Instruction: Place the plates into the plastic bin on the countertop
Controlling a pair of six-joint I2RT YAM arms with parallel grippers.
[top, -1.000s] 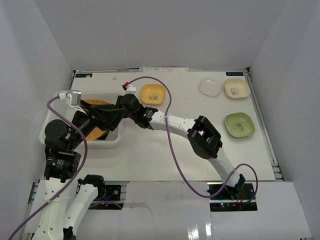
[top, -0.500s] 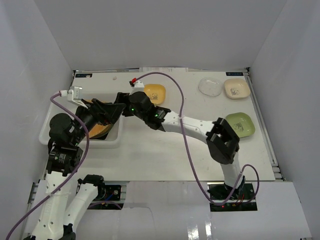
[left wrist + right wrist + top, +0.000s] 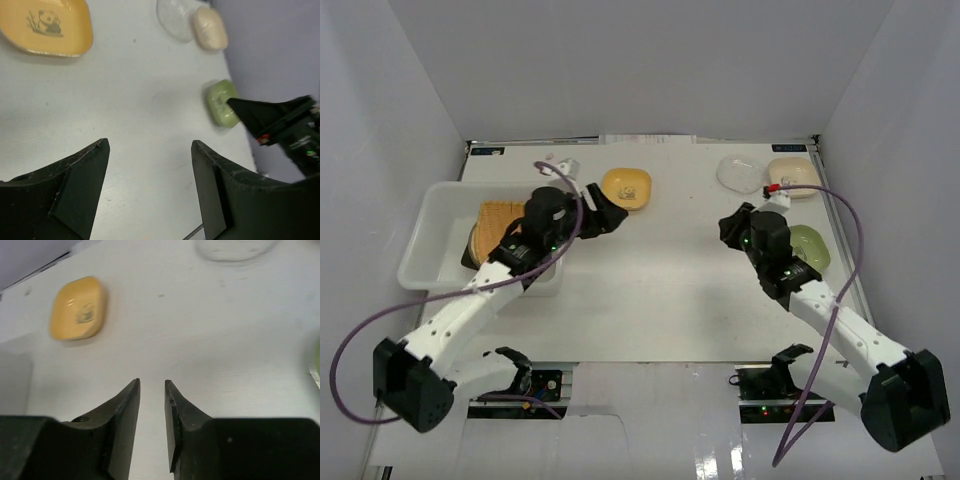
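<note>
White walls enclose a flat white worktop [image 3: 660, 290]. The left tool [image 3: 603, 211] is spread wide, its two dark wedge-shaped fingers well apart, holding and touching nothing. The right tool [image 3: 730, 226] is barely parted, with only a narrow slit between its fingers, and it too grips nothing.

Just behind the left tool sits the plastic bin [image 3: 428, 225], a translucent white tub with rounded corners. It holds the orange woven plate [image 3: 500, 222] stacked on darker dishes. Just ahead of this tool lies the glossy yellow plate [image 3: 626, 187], a rounded square with a small panda drawing.

The matte green plate [image 3: 815, 250] lies beside the right tool, partly under that arm. Farther ahead are the clear glassy plate [image 3: 740, 173] and, touching it or nearly so, the cream plate [image 3: 793, 177].

Half a second ago the right arm stretched across to the bin and the left arm was folded over it. Now the right tool has drawn back to its own side and the left arm reaches past the bin's end.
</note>
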